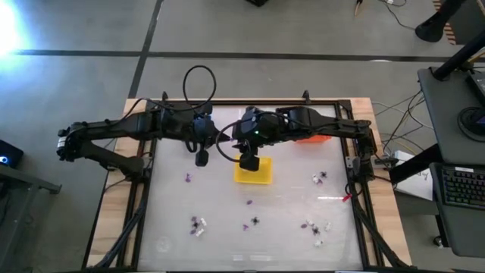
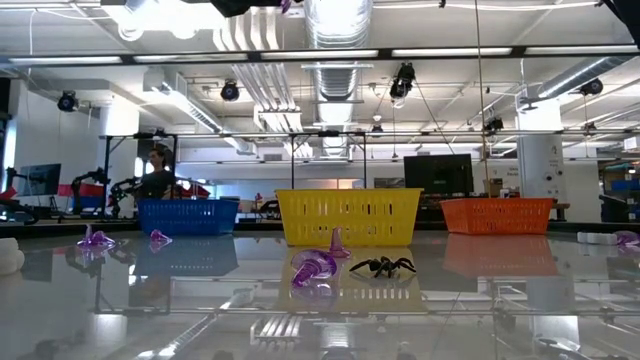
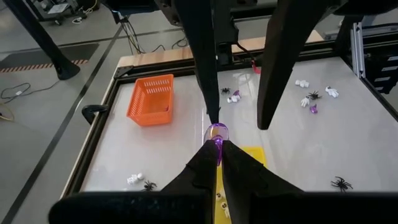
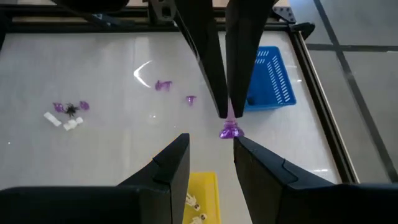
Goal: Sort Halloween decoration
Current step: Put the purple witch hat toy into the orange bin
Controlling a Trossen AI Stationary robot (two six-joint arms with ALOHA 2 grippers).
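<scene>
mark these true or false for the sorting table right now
1. The left hand is shut on a purple trinket. True.
2. The right hand grips that trinket too. False: its fingers stand open, not touching it.
3. In the low view the yellow basket stands between the blue basket and the orange basket. True.
4. Every trinket is in a basket. False: several lie loose, such as a black spider.

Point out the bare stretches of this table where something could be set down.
Bare: the strip left of the yellow basket toward the table edge, and between the basket and the right-hand trinket cluster. Crowded: the near edge, dotted with purple and black trinkets.
</scene>
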